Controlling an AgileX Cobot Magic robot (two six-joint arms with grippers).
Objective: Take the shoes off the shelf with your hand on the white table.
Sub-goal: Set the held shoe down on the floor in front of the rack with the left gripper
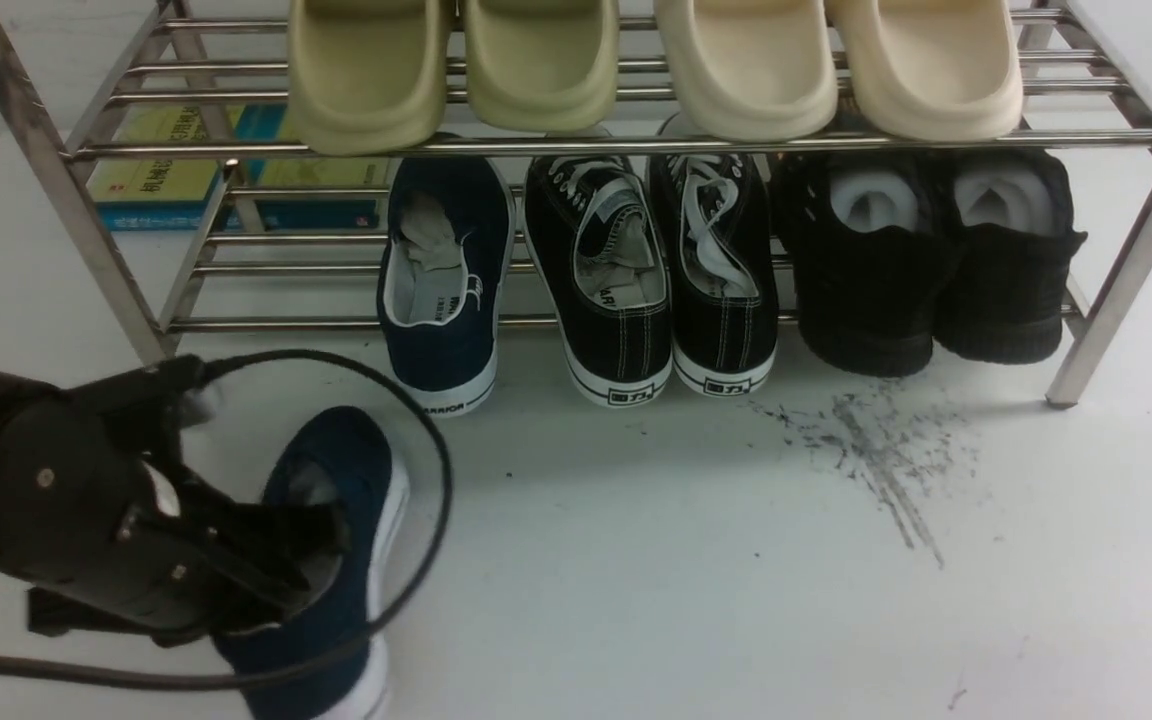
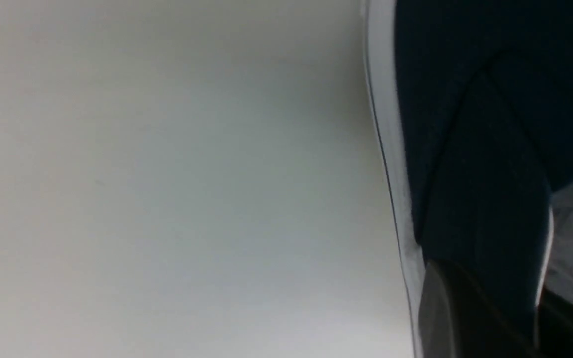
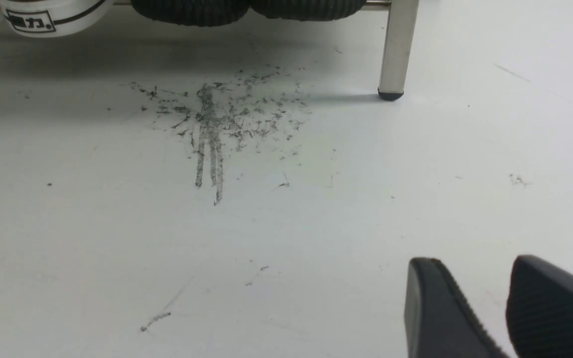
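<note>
The black left wrist housing (image 1: 66,510) bears small screws (image 1: 44,478) and a looping black cable (image 1: 441,480).

Probably a lab: steel shoe shelf (image 1: 276,323) on a scuffed white table (image 1: 636,560).

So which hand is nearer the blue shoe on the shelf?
Left. The left gripper, holding the twin shoe, is in front of the shelved shoe; the right gripper faces the scuff marks.

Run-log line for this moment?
left gripper: shut on navy canvas slip-on shoe | matching navy shoe: on steel shelf | right gripper: open
</note>
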